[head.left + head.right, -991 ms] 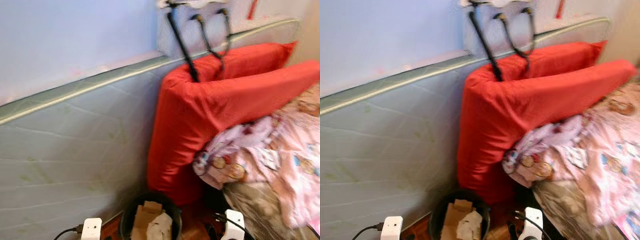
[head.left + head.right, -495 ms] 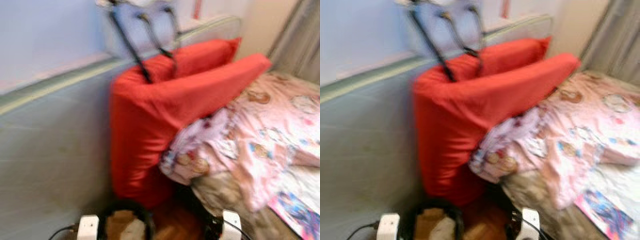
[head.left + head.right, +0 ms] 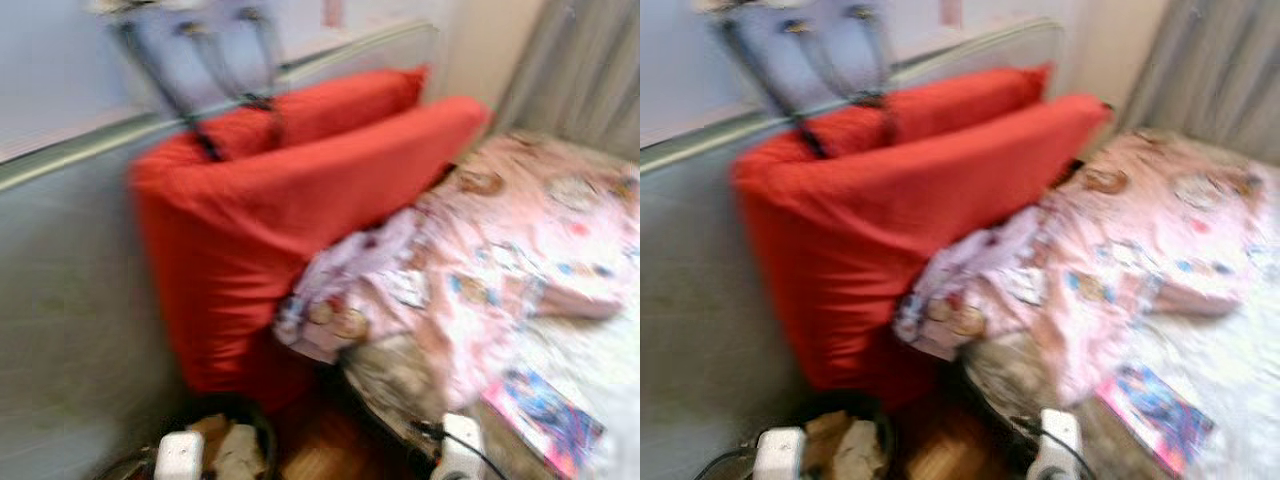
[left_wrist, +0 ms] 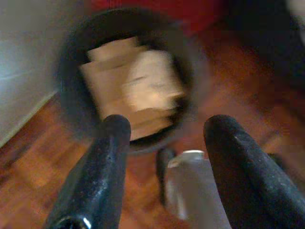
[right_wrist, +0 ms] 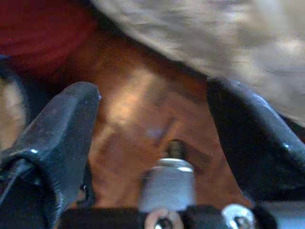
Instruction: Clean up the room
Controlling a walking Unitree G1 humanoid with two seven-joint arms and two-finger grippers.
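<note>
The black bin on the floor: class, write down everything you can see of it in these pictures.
The black bin is round, dark and open-topped, standing upright on the reddish wooden floor. It holds pieces of brown cardboard and a crumpled pale paper, which reach about to its rim. It sits at the foot of the red cushion, close beside the grey padded wall. The left gripper hangs above it, fingers apart and holding nothing. Blur hides finer detail.

Red cushion against pink blanket

We are in a home bedroom: a bed with a pink cartoon quilt at three o'clock, red pillows ahead, grey curtains at two o'clock, wood floor.
</note>
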